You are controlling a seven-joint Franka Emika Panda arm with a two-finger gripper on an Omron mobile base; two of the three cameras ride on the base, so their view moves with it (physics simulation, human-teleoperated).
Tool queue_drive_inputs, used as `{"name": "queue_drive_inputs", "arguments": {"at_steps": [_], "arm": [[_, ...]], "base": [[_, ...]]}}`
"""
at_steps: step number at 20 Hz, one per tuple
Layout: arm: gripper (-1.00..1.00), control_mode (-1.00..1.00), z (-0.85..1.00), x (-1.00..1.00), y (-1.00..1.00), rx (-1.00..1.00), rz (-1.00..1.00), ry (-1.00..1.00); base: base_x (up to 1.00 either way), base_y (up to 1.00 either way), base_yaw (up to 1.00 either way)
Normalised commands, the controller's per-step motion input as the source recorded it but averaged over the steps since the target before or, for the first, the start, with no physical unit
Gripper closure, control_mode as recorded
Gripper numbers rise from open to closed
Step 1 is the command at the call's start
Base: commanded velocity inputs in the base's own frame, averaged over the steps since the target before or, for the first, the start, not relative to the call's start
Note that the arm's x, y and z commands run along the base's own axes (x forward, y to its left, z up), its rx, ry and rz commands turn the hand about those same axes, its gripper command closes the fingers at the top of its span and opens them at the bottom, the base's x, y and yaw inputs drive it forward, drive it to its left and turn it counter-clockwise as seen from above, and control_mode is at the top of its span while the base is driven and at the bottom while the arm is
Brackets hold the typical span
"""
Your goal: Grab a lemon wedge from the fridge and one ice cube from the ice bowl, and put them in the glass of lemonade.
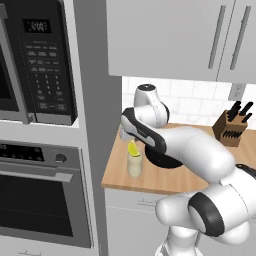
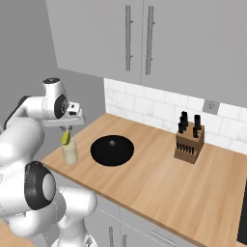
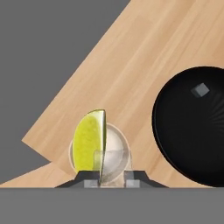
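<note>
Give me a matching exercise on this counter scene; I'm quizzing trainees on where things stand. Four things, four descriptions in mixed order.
Things:
1. lemon wedge
2. ice bowl
3. knife block
4. glass of lemonade

Descriptions:
A. black, wide, with one ice cube inside
B. wooden, near the tiled wall, dark handles sticking up
C. near the counter's front corner, below the gripper
D. yellow-green, standing upright at the glass's rim

Pairs: 1-D, 2-A, 3-B, 4-C

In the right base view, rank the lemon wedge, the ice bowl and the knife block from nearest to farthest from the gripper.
1. lemon wedge, just under the gripper, atop the glass
2. ice bowl, mid-counter
3. knife block, far side by the wall
</note>
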Motion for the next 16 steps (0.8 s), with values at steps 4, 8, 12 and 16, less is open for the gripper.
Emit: {"name": "queue_drive_inputs", "arguments": {"at_steps": [4, 8, 12, 16], "arm": [[1.0, -1.0, -0.02, 0.0, 0.0, 0.0, 0.0, 0.0], [-1.0, -1.0, 0.0, 0.0, 0.0, 0.0, 0.0, 0.0], [-1.0, -1.0, 0.0, 0.0, 0.0, 0.0, 0.0, 0.0], [-1.0, -1.0, 0.0, 0.0, 0.0, 0.0, 0.0, 0.0]], "base": [[0.0, 0.0, 0.0], [0.0, 0.0, 0.0], [0.0, 0.0, 0.0], [0.0, 0.0, 0.0]]}}
